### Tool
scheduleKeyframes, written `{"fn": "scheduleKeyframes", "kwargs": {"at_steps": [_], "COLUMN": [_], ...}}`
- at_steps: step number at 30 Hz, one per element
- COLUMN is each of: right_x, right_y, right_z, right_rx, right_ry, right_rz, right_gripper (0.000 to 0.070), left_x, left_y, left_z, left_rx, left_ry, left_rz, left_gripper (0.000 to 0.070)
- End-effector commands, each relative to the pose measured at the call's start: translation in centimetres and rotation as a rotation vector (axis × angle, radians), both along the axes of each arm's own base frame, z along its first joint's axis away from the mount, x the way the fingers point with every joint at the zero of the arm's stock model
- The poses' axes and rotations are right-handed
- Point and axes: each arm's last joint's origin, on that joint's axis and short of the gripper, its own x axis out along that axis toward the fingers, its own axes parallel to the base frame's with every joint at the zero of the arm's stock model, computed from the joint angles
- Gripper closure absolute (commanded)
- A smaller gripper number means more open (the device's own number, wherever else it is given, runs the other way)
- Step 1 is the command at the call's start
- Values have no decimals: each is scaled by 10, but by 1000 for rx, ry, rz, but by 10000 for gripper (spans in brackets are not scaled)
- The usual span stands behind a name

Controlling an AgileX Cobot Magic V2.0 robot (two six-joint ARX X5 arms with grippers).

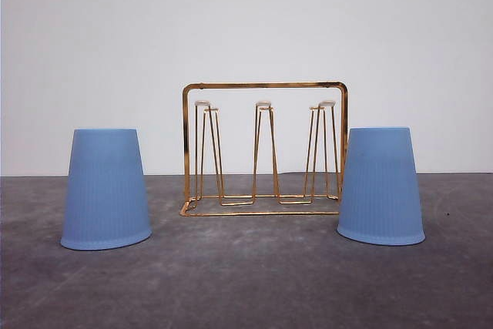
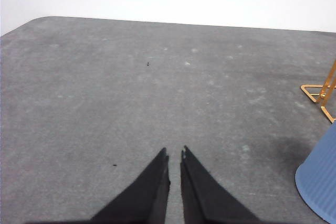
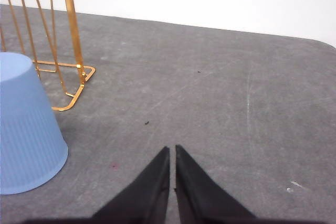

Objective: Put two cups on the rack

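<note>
Left gripper (image 2: 175, 153): black fingers (image 2: 152, 182) are seen pressed almost together, nothing held, tips over bare grey table (image 2: 105, 93). Right gripper (image 3: 172, 149): fingers (image 3: 197, 187) likewise closed to a thin slit, nothing held, over bare table surface. Left cup (image 1: 106, 189) is set upside down on the table, rim down, just beside the left end of the rack (image 1: 264, 148); its edge is caught in the left wrist view, off to the side of the fingers. Right cup (image 1: 380, 186) is also inverted, near the rack's right end, apart from the right fingers. The gold wire rack is placed upright between both cups, white-tipped prongs (image 1: 263, 105) bare. A plain white wall (image 1: 246, 21) is seen behind.
</note>
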Motion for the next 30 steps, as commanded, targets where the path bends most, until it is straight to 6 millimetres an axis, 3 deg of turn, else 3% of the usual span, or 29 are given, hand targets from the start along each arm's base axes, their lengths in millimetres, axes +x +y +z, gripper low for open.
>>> {"fn": "scheduleKeyframes", "kwargs": {"at_steps": [1,30], "right_x": [0,0], "right_y": [0,0], "right_z": [0,0], "right_rx": [-2,-2], "right_ry": [-8,-8], "right_rz": [-3,-3], "right_gripper": [683,683], "left_x": [1,1], "left_y": [0,0], "left_z": [-5,-5], "left_rx": [0,0], "left_ry": [18,18], "left_rz": [2,2], "left_gripper": [677,677]}}
